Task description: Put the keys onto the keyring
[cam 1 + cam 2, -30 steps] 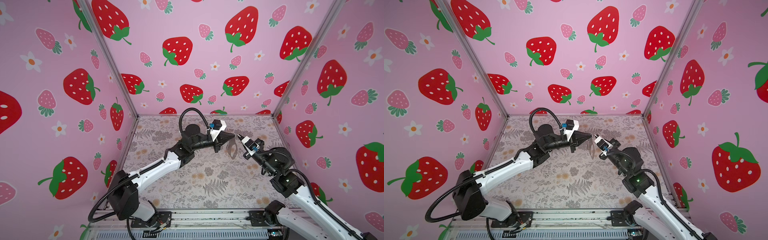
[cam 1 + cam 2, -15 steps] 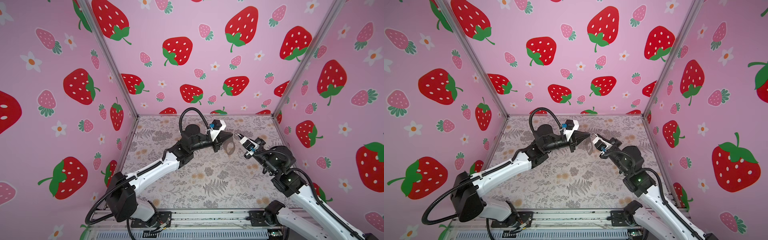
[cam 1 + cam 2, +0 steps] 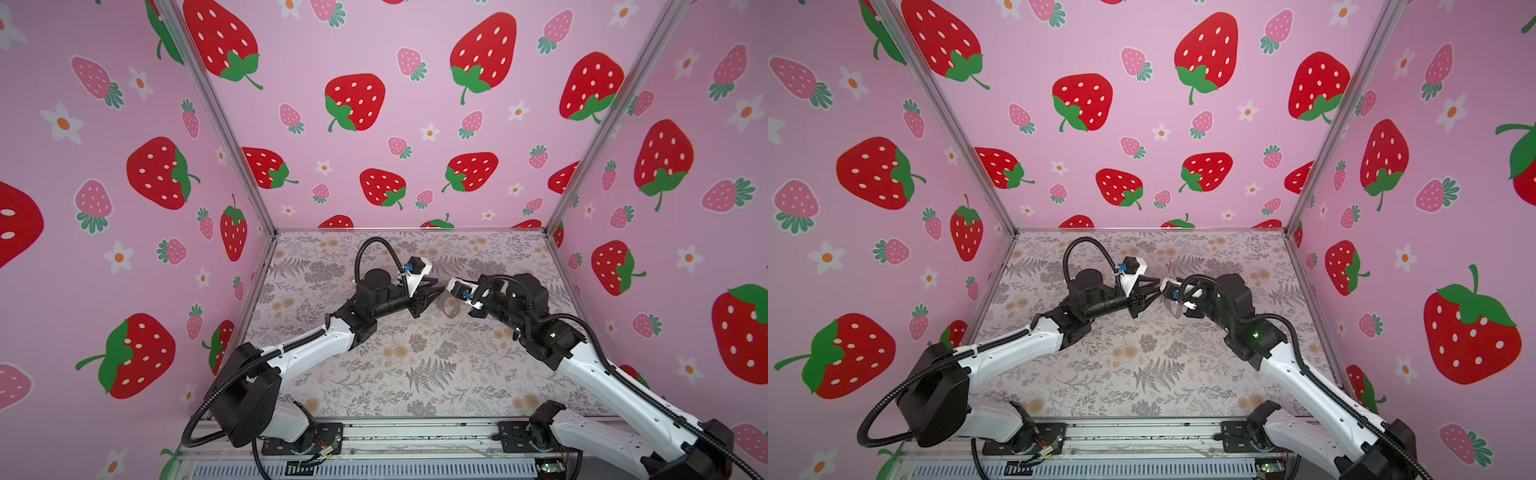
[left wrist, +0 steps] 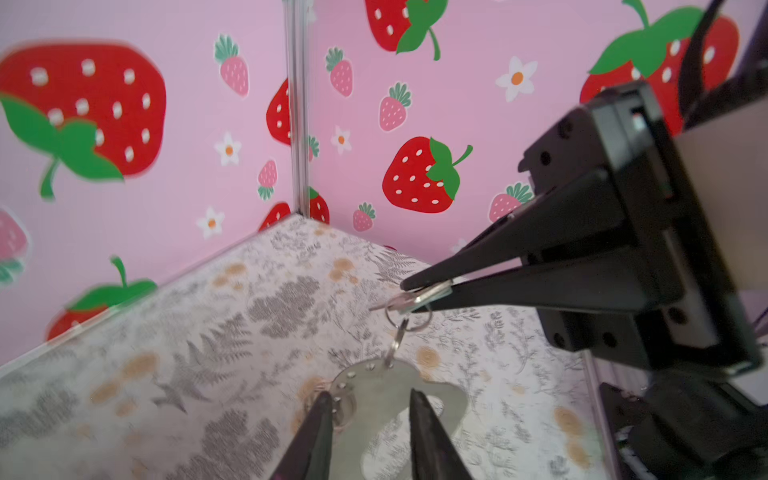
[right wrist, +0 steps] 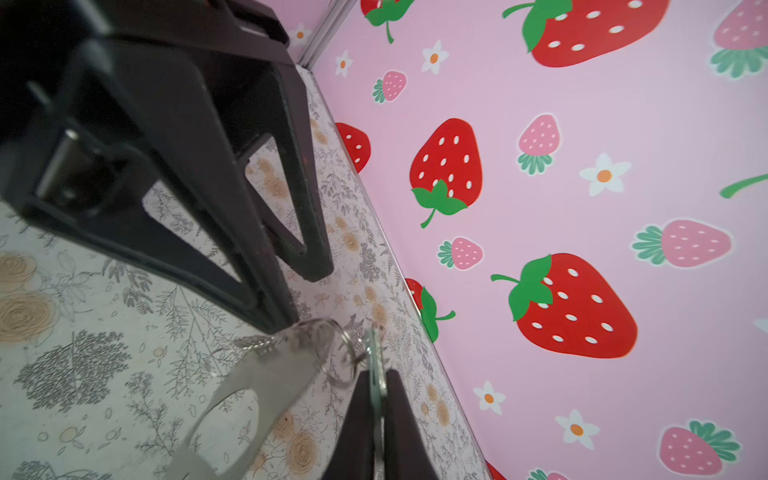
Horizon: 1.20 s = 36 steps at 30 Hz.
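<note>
Since a second ago, the left gripper (image 4: 370, 395) has let go. Its jaws were pressed together at the top of the keyring (image 3: 451, 309) then, and now they stand partly spread. The right arm's wrist has also rolled, so its white camera housing now faces the left arm's, and the two grippers sit closer together over the back middle of the floral table (image 3: 415, 374). The keyring has stayed between them, hanging a little lower.

In the left wrist view, the left gripper's two black fingers (image 4: 318, 424) sit on either side of the grey crescent plate. It is not clear whether either one touches it. The right wrist view shows one left fingertip (image 5: 286, 320) right at the plate's upper edge.

The right gripper (image 4: 411, 297) has its jaws clamped on the silver key (image 4: 434, 292), gripping the head, and the blade sticks out past the tips. The blade passes through a small silver ring (image 4: 409, 318). That ring joins a second link running down to the plate's edge, so the keyring hangs from the key.
</note>
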### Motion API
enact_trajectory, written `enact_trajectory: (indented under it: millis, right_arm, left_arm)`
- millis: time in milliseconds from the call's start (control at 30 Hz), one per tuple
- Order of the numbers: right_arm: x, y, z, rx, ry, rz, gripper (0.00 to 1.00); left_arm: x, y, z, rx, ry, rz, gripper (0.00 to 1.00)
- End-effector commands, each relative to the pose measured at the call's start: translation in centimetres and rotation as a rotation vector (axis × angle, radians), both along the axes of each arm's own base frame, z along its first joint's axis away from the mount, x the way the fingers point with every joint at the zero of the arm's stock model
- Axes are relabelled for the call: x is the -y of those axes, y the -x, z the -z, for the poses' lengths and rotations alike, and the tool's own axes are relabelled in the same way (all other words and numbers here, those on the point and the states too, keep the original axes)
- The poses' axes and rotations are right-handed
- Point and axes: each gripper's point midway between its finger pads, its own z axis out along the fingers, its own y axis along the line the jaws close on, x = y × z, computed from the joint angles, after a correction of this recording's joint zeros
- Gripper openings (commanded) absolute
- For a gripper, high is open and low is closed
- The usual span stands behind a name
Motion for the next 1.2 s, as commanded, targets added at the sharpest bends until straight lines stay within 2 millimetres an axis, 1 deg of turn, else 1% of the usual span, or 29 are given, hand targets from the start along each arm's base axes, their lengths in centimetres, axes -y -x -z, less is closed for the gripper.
enact_trajectory:
  millis: [0, 67, 100, 200, 267, 300, 400, 433, 500, 533, 567, 600, 700, 733, 833, 933, 1033, 1167]
  right_arm:
    - [-1.8, 0.7, 0.9, -0.004, 0.047, -0.062, 0.01]
    - [-2.9, 1.0, 2.6, -0.022, 0.088, -0.085, 0.01]
    - [-3.4, 1.2, 3.4, -0.030, 0.102, -0.096, 0.01]
    - [-5.1, 1.6, 4.9, -0.057, 0.109, -0.133, 0.01]
    - [-6.3, 1.9, 5.4, -0.064, 0.118, -0.159, 0.01]
    - [-6.9, 2.1, 5.8, -0.069, 0.127, -0.172, 0.01]
    - [-9.0, 3.1, 6.6, -0.083, 0.151, -0.222, 0.01]
    - [-9.6, 3.4, 6.6, -0.090, 0.144, -0.232, 0.01]
    - [-10.9, 4.3, 5.7, -0.117, 0.093, -0.266, 0.01]
    - [-11.3, 4.7, 5.3, -0.131, 0.060, -0.278, 0.01]
    - [-11.5, 5.0, 5.1, -0.145, 0.034, -0.291, 0.01]
    - [-11.6, 5.2, 5.4, -0.161, 0.026, -0.293, 0.01]
    - [-10.9, 4.7, 7.6, -0.165, 0.077, -0.255, 0.01]
    - [-10.6, 4.5, 8.0, -0.163, 0.089, -0.240, 0.01]
    - [-9.2, 3.0, 8.8, -0.160, 0.099, -0.180, 0.01]
    - [-7.6, 1.3, 10.2, -0.138, 0.129, -0.129, 0.02]
    - [-6.3, -0.5, 12.1, -0.140, 0.175, -0.084, 0.02]
    - [-4.6, -2.0, 13.6, -0.142, 0.174, -0.036, 0.02]
  left_arm:
    - [-3.0, -0.5, -2.2, 0.042, 0.087, -0.118, 0.47]
    - [-5.2, -0.6, -1.9, 0.047, 0.082, -0.188, 0.50]
    - [-6.4, -0.6, -1.6, 0.048, 0.072, -0.233, 0.53]
    - [-9.6, -0.4, -0.7, 0.049, 0.028, -0.340, 0.58]
    - [-11.6, -0.1, 0.0, 0.041, 0.010, -0.396, 0.59]
    - [-12.8, -0.1, 0.3, 0.039, 0.003, -0.443, 0.61]
    - [-16.1, 0.2, 0.7, 0.035, -0.012, -0.549, 0.67]
    - [-16.7, 0.3, 0.7, 0.035, -0.014, -0.567, 0.68]
    - [-18.1, 0.6, 0.5, 0.038, -0.010, -0.607, 0.69]
    - [-18.6, 0.7, 0.4, 0.040, -0.010, -0.621, 0.70]
    - [-18.9, 0.7, 0.4, 0.037, -0.016, -0.630, 0.70]
    - [-19.2, 0.7, 0.5, 0.032, -0.024, -0.637, 0.70]
    - [-19.2, 0.4, 0.9, 0.012, -0.030, -0.638, 0.70]
    - [-19.1, 0.3, 1.0, 0.004, -0.031, -0.636, 0.70]
    - [-18.4, -0.3, 1.8, -0.035, -0.042, -0.617, 0.70]
    - [-17.6, -1.1, 2.6, -0.072, -0.045, -0.598, 0.70]
    - [-16.9, -2.0, 3.5, -0.104, -0.061, -0.581, 0.70]
    - [-16.1, -3.2, 4.3, -0.131, -0.088, -0.568, 0.70]
